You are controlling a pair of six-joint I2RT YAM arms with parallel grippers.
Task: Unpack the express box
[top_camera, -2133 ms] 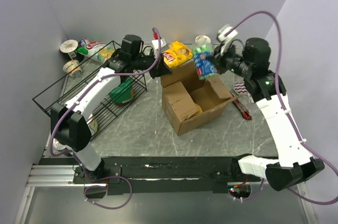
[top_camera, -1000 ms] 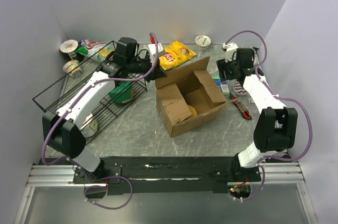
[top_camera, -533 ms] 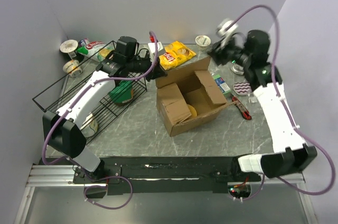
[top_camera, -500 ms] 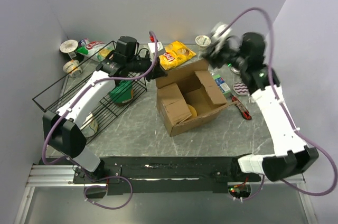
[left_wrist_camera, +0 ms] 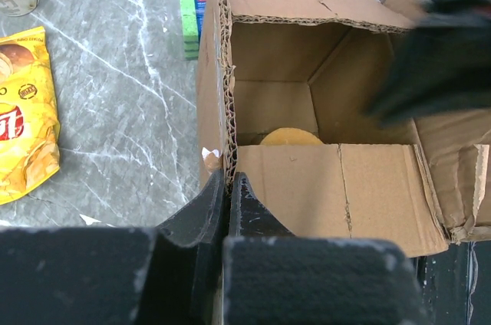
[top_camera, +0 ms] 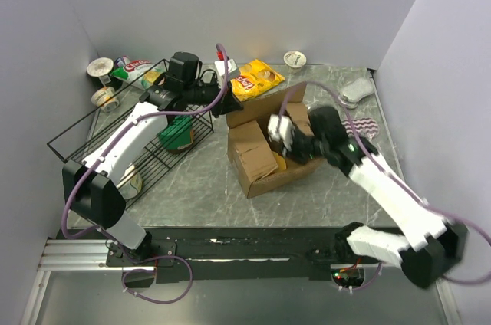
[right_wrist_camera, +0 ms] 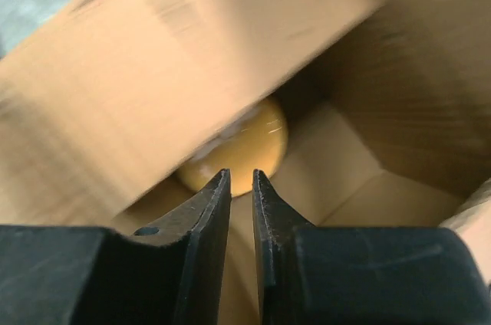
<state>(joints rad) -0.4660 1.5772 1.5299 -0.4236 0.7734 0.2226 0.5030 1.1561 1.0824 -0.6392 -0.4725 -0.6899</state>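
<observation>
From above, the brown box (top_camera: 257, 162) sat open in the middle of the gray table (top_camera: 192, 195). This view showed both arms at once. The left tool (top_camera: 224, 104) was at the box's upper left corner. The right tool (top_camera: 290, 147) was down inside the box. A black wire basket (top_camera: 84, 141) stood near the box on the left, under the left arm.

The left wrist view showed the grip up close. The left tool was shut tight on the box, with the wavy cardboard edge going down between its fingers (left_wrist_camera: 203, 206). This view looked right into the box, where a round yellow thing (left_wrist_camera: 290, 137) lay on the bottom. It also showed a small green and blue carton (left_wrist_camera: 192, 26) on the table past the box, at the upper left of the frame. The right arm was only a black blur at the upper right.

The right wrist view showed that tool's fingers (right_wrist_camera: 215, 210) open just a crack, with nothing held. They pointed at the yellow thing. They did not touch it.

Blurry cardboard walls stood close around the right tool on every side. The only way out was up. From above, bare table showed between the box and the arm bases. Behind the box, a yellow chip bag (top_camera: 257, 80) lay near the back flap, and a cup (top_camera: 294, 58) stood by the back wall.
</observation>
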